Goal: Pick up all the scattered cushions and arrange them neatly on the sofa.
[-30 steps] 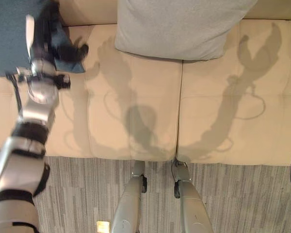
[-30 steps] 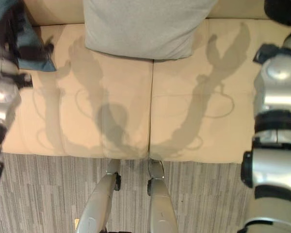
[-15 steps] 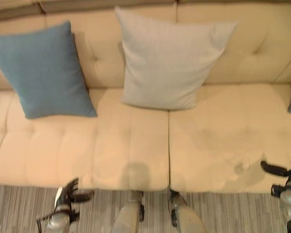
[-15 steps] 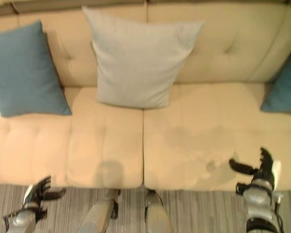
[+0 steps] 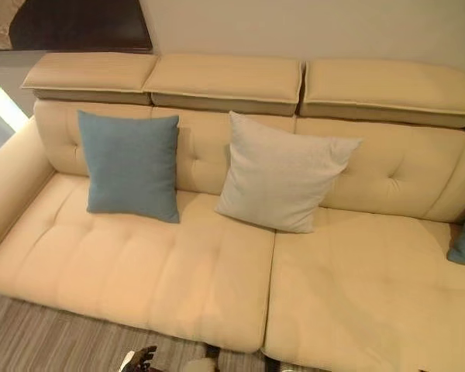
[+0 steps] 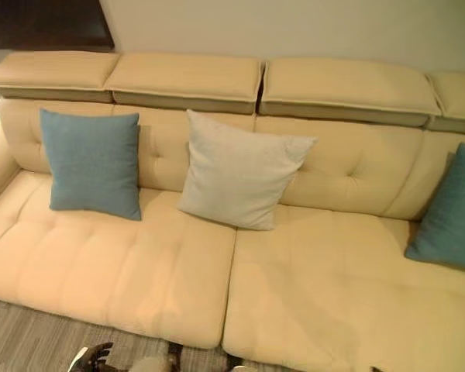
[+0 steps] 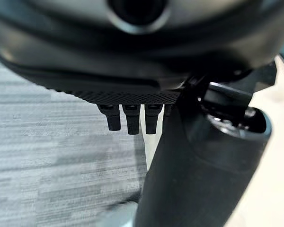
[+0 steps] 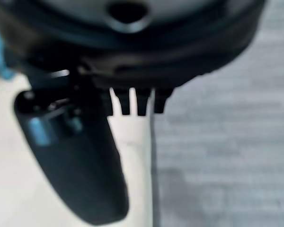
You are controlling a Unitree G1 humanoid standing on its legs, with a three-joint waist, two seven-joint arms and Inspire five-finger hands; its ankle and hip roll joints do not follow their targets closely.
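A wide look at the cream sofa [image 5: 217, 271] now, and three cushions are up on it. On the robot's left sits a blue cushion [image 5: 132, 166], upright and leaning on the backrest, its lower edge on the seat. Just beside it, toward the middle, a light grey cushion [image 5: 283, 172] leans back too, turned a little on its corner so it reads as a tilted square — a strip of backrest shows between it and the blue one, so the two are apart. Over on the far right, a second blue cushion [image 6: 450, 211] rests against the backrest near the sofa's end, well apart from the grey one. The seat between the grey cushion and that right-hand blue one is bare upholstery, and so is the front of the seat.

Down at the lower edge, the left hand [image 5: 139, 359] peeks in over the grey striped carpet [image 5: 31, 341] in front of the sofa. In its wrist view the left hand [image 7: 132, 118] hangs with fingers straight and relaxed, grasping nothing, carpet below it. The right hand [image 8: 137, 101] reads the same in its own wrist view — fingers loose and extended, nothing in them, with carpet on one side and the pale sofa edge on the other.

Above the backrest runs a plain wall [image 5: 310, 27], with a dark panel [image 5: 77, 23] at the upper left corner.
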